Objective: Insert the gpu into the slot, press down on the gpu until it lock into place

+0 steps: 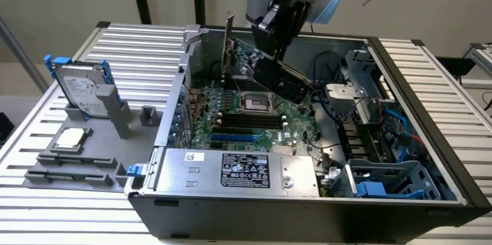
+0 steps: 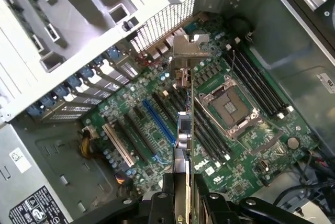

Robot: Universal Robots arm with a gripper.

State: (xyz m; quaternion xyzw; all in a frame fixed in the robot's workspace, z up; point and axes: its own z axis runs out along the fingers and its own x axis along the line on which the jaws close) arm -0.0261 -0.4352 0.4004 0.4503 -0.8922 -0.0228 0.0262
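My gripper [image 1: 278, 36] is shut on the gpu [image 1: 282, 81], a flat glossy black card that hangs tilted above the motherboard inside the open case. The card's metal end bracket [image 1: 229, 46] points toward the case's rear wall. In the wrist view the gpu [image 2: 183, 130] appears edge-on, running from my fingers [image 2: 159, 205] up to its silver bracket [image 2: 191, 46]. The bright-blue slot [image 1: 233, 138] [image 2: 158, 122] lies bare on the board. The card is above and beside it, not touching it.
A CPU socket [image 1: 257, 104] and black memory slots [image 1: 248, 121] sit near the blue slot. The silver power-supply box [image 1: 238, 170] lines the case's near side. A drive cage with cables [image 1: 377, 141] is at the exterior view's right. A hard drive [image 1: 80, 92] stands outside the case.
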